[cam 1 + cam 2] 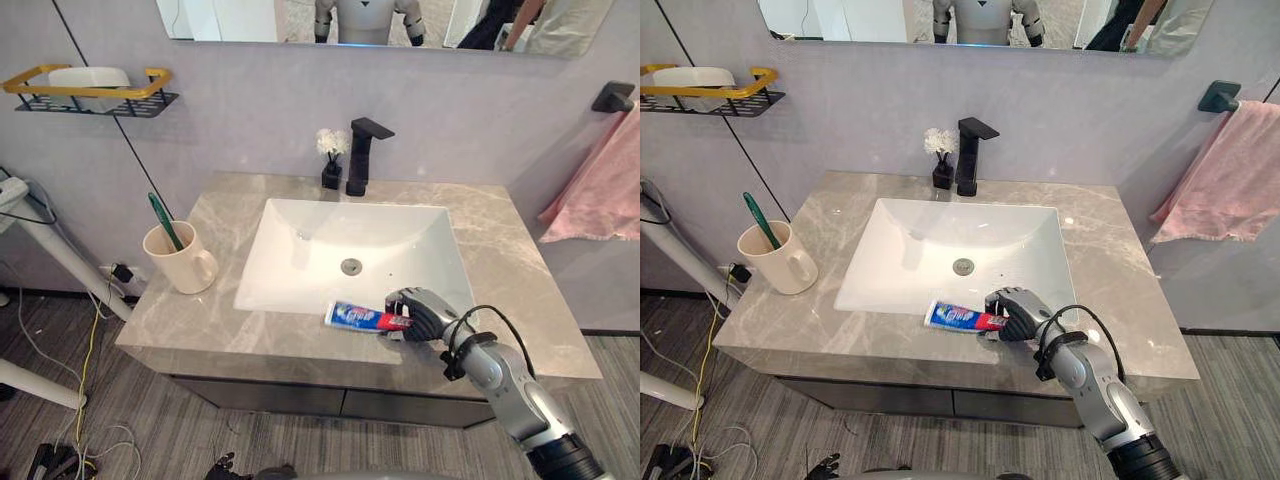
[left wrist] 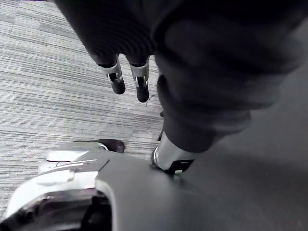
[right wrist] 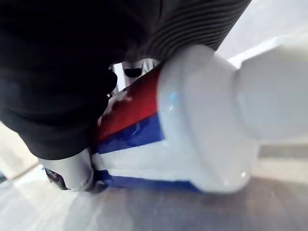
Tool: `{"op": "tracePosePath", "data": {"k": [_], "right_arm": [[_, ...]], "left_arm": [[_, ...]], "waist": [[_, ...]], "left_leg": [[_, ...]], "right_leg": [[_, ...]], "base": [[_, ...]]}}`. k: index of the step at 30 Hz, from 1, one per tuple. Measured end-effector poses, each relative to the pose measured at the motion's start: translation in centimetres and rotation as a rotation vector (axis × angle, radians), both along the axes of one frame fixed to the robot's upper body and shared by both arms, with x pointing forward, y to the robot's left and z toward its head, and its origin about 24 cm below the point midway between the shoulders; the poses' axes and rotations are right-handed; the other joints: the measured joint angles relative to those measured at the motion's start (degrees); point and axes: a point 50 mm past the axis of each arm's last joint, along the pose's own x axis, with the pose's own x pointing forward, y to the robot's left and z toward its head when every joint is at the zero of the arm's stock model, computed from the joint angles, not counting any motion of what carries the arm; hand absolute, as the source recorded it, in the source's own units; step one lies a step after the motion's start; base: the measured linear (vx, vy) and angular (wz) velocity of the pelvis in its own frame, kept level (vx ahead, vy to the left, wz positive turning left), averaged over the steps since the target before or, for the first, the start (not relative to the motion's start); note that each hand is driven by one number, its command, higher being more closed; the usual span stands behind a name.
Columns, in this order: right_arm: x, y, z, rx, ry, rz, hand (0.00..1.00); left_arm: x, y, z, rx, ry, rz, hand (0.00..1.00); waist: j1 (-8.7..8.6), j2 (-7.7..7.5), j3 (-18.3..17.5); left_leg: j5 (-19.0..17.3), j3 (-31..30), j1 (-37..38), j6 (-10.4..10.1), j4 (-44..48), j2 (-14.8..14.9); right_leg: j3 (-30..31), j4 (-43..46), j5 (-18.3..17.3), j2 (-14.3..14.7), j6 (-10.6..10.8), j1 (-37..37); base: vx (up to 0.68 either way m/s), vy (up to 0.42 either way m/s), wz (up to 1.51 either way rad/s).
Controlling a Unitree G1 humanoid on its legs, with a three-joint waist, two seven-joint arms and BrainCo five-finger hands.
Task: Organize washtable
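Observation:
A red, white and blue toothpaste tube (image 1: 358,317) lies across the front rim of the white sink (image 1: 300,260). My right hand (image 1: 422,312) is curled round its right end; the right wrist view shows the tube (image 3: 159,130) and its white cap close up inside the hand (image 3: 67,72). A cream mug (image 1: 178,261) holding a green toothbrush (image 1: 164,220) stands on the marble counter (image 1: 500,260) at the left. My left hand (image 2: 130,79) hangs with straight fingers above the grey floor.
A black tap (image 1: 362,153) and a small vase of white flowers (image 1: 332,157) stand behind the sink. A yellow-rimmed wall shelf (image 1: 90,92) holds a white soap dish at the upper left. A pink towel (image 1: 598,190) hangs at the right.

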Motion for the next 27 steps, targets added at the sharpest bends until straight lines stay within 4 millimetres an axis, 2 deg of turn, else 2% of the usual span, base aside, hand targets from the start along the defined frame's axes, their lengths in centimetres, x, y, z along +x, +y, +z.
{"op": "tracePosePath", "data": {"k": [8, 12, 14, 16, 18, 19, 20, 21, 23, 24, 26, 27], "right_arm": [[0.1, -0.4, 0.2, 0.007, -0.001, -0.015, 1.00], [0.2, -0.7, 0.5, 0.037, 0.002, -0.032, 1.00], [0.2, -0.7, 0.8, 0.055, -0.010, -0.030, 1.00], [0.0, -0.2, 1.8, 0.098, -0.040, -0.007, 1.00], [-0.2, 0.1, 2.6, 0.128, -0.067, 0.010, 1.00], [-0.3, 0.3, 3.3, 0.152, -0.090, 0.021, 1.00], [-0.6, 0.2, 3.9, 0.176, -0.113, 0.024, 1.00], [-0.8, 0.1, 4.2, 0.189, -0.123, 0.022, 1.00], [-1.1, -0.2, 5.3, 0.226, -0.168, 0.010, 1.00], [-1.1, -0.2, 5.5, 0.234, -0.178, 0.004, 1.00], [-1.0, -0.3, 5.9, 0.281, -0.197, -0.014, 1.00], [-0.9, -0.3, 5.9, 0.290, -0.200, -0.017, 1.00]], "left_arm": [[-0.5, 0.4, 0.0, 0.001, 0.006, 0.042, 0.00], [-1.5, 0.8, 0.0, -0.009, 0.008, 0.168, 0.00], [-2.3, 1.5, 0.0, 0.002, 0.012, 0.250, 0.00], [-3.1, 3.5, 0.6, 0.045, -0.024, 0.398, 0.00], [-3.1, 5.3, 1.4, 0.095, -0.090, 0.512, 0.00], [-2.6, 7.1, 2.5, 0.148, -0.172, 0.582, 0.00], [-1.8, 9.1, 4.3, 0.218, -0.292, 0.652, 0.00], [-1.3, 10.2, 5.4, 0.255, -0.360, 0.680, 0.00], [0.7, 13.9, 11.2, 0.414, -0.662, 0.730, 0.00], [1.2, 14.5, 12.9, 0.454, -0.742, 0.734, 0.00], [2.5, 15.8, 19.5, 0.613, -1.027, 0.700, 0.00], [2.9, 15.8, 20.9, 0.642, -1.086, 0.685, 0.00]], "waist": [[-0.45, 0.01, 0.1], [-0.48, 0.42, 0.3], [-0.46, 0.71, 0.5], [-0.48, 1.26, 0.8], [-0.46, 1.55, 0.8], [-0.27, 1.69, 0.8], [0.77, 1.82, 0.7], [1.11, 1.84, 0.5], [2.60, 1.94, -0.1], [2.62, 1.97, -0.2], [2.73, 2.26, -0.7], [2.78, 2.31, -0.9]], "left_leg": [[0.0, 0.5, 0.3, 0.0, -0.5, 0.0], [0.0, 0.5, 0.3, 0.0, -0.6, 0.0], [0.0, 0.5, 0.2, 0.0, -0.6, 0.0], [0.0, 0.3, -0.1, 0.0, -0.6, 0.1], [0.0, -0.2, -0.7, 0.0, -0.6, 0.2], [0.0, -0.3, -0.9, 0.0, -0.7, 0.0], [0.0, -0.5, -1.2, 0.0, -0.7, 0.0], [0.0, -0.7, -1.6, 0.0, -0.7, 0.0], [0.0, -1.5, -2.6, 0.0, -0.6, -0.1], [0.0, -1.7, -2.6, 0.0, -0.5, -0.2], [0.0, -2.7, -2.6, 0.0, -0.4, -0.8], [0.0, -2.8, -2.6, 0.0, -0.4, -0.8]], "right_leg": [[0.4, -0.7, 0.1, 0.0, 0.1, 0.1], [0.4, -0.7, 0.1, 0.0, 0.1, 0.1], [0.4, -0.7, 0.1, 0.1, 0.1, 0.0], [0.1, -0.8, 0.1, 0.1, 0.1, -0.1], [-0.4, -1.0, 0.1, 0.0, 0.1, -0.2], [-0.6, -1.1, 0.1, 0.1, 0.1, -0.5], [-0.8, -1.3, 0.1, 0.1, 0.1, -0.5], [-1.0, -1.3, 0.1, 0.1, 0.1, -0.8], [-1.8, -1.3, 0.0, -0.1, 0.1, -1.0], [-2.0, -1.3, 0.0, -0.2, 0.1, -0.9], [-3.7, -1.3, 0.0, -0.6, 0.1, -0.1], [-3.9, -1.3, 0.0, -0.7, 0.1, 0.0]], "base": [[0.00, 0.000, -0.03], [0.00, 0.000, 0.00], [0.00, 0.000, 0.00], [0.00, 0.000, 0.05], [0.00, -0.007, 0.11], [0.00, -0.009, 0.13], [0.01, -0.007, 0.10], [0.03, -0.011, 0.15], [0.06, -0.007, 0.15], [0.07, 0.013, 0.15], [0.04, 0.016, 0.23], [0.01, 0.012, 0.16]]}}
